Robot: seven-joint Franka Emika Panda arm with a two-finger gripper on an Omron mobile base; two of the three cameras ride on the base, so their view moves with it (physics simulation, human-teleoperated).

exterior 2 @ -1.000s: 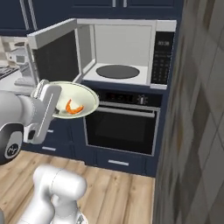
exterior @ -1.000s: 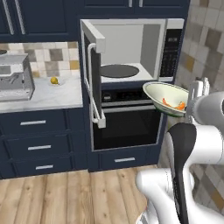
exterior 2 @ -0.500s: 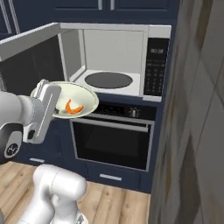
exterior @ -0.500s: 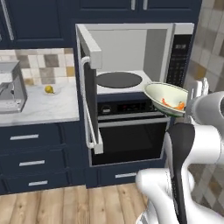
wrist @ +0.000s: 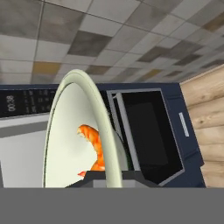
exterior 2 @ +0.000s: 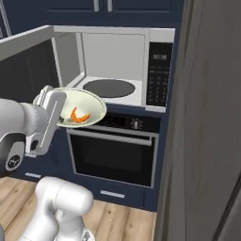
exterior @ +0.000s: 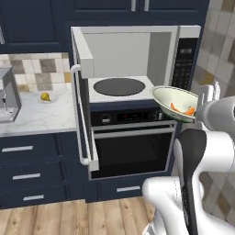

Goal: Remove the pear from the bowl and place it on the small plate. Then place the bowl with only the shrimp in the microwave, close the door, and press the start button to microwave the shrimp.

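My gripper (exterior: 203,103) is shut on the rim of the pale cream-green bowl (exterior: 175,100), which hangs tilted in the air in front of the microwave's (exterior: 137,55) right side, just outside its opening. The orange shrimp (exterior: 182,110) lies alone inside the bowl. In the right base view the gripper (exterior 2: 55,111) clamps the bowl (exterior 2: 82,106) at its near edge, shrimp (exterior 2: 79,116) inside. The hand view shows the bowl (wrist: 74,131) edge-on with the shrimp (wrist: 93,146). The door (exterior: 82,96) stands swung open to the left. The yellow pear (exterior: 44,96) rests on the small plate (exterior: 50,99) on the counter, far left.
A black oven (exterior: 133,149) with a bar handle sits under the microwave. The dark turntable (exterior: 119,86) lies inside the microwave cavity, and its control strip (exterior 2: 159,73) is on the right. A coffee machine (exterior: 7,94) stands on the counter. A tall panel (exterior 2: 207,122) walls off the right.
The whole picture has shifted: the base has driven closer to the microwave, which now looks larger and more central. The bowl stays gripped in the same spot relative to the arm.
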